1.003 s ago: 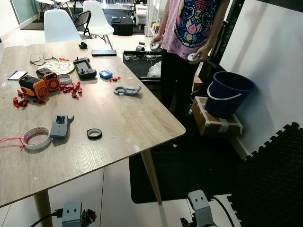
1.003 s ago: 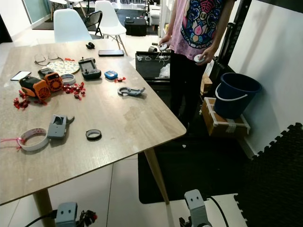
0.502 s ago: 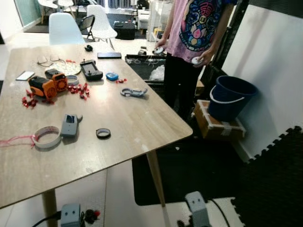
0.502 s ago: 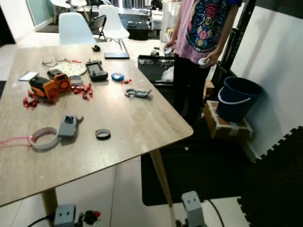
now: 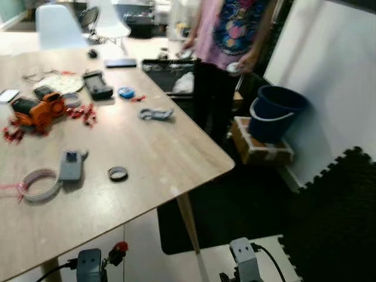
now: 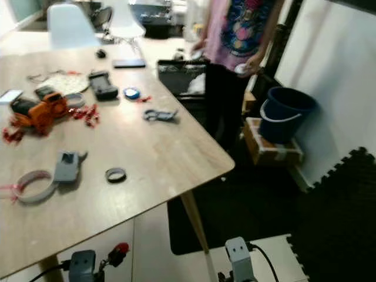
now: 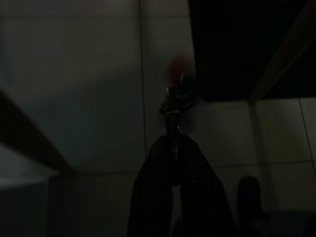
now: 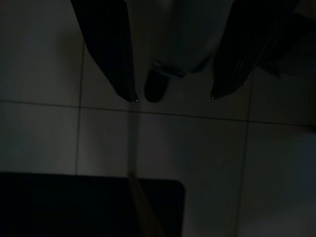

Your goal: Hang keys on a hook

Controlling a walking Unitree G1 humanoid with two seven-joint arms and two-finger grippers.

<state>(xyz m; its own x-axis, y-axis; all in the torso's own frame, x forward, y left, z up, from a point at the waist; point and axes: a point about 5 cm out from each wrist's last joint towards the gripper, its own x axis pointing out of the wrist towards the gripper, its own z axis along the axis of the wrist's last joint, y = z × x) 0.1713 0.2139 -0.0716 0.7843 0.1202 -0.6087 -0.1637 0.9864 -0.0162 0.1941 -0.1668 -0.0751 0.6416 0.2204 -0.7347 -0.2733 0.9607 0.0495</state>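
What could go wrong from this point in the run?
The left pincer is shut on the keys, which dangle low beside the table; they could snag on its edge or leg. A person stands close ahead, and the bucket sits on a box on the floor: collision hazards if the robot walks that way. The head views are blurred, so aiming is harder.

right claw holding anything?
No: in the right wrist view the right claw has its fingers spread wide apart over bare floor tiles.
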